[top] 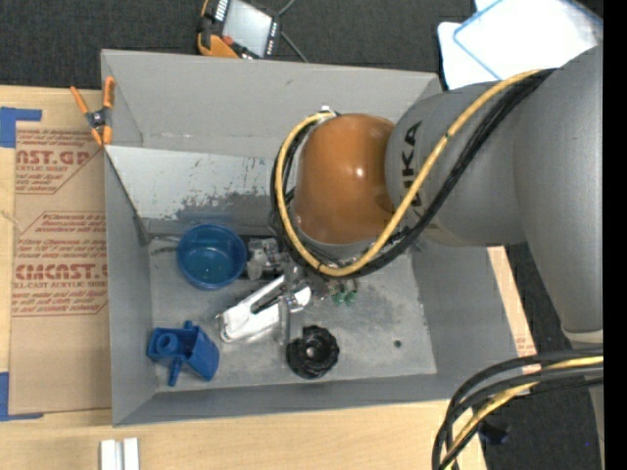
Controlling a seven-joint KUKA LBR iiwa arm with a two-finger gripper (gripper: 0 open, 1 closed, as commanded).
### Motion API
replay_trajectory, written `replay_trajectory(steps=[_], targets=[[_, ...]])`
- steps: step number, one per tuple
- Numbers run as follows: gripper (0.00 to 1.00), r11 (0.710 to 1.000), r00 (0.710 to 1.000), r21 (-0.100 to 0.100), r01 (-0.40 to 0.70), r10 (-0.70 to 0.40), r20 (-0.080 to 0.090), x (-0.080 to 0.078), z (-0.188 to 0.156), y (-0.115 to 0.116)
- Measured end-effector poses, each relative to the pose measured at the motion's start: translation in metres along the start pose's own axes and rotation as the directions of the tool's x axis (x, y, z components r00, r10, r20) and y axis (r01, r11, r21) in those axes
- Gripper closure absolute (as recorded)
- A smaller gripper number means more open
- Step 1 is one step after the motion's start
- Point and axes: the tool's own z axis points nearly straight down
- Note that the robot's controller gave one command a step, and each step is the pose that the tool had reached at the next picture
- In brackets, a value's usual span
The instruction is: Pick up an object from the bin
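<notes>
The gripper [291, 297], below the orange wrist cover [343, 184], hangs over the right end of a white elongated piece [245, 319] mid-floor in the grey bin [196, 164]; whether it is spread or pinching cannot be told; blue cup [211, 255] at its 10 o'clock, black round cap [312, 351] at 5.
</notes>
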Motion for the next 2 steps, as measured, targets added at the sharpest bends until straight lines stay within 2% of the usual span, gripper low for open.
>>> replay_trajectory(steps=[1,2], targets=[[0.0,0.994,0.994,0.001,-0.109,0.109,0.002,-0.023,-0.049,-0.011],[0.0,1.0,1.0,0.0,0.005,-0.005,0.006,-0.028,-0.065,-0.015]])
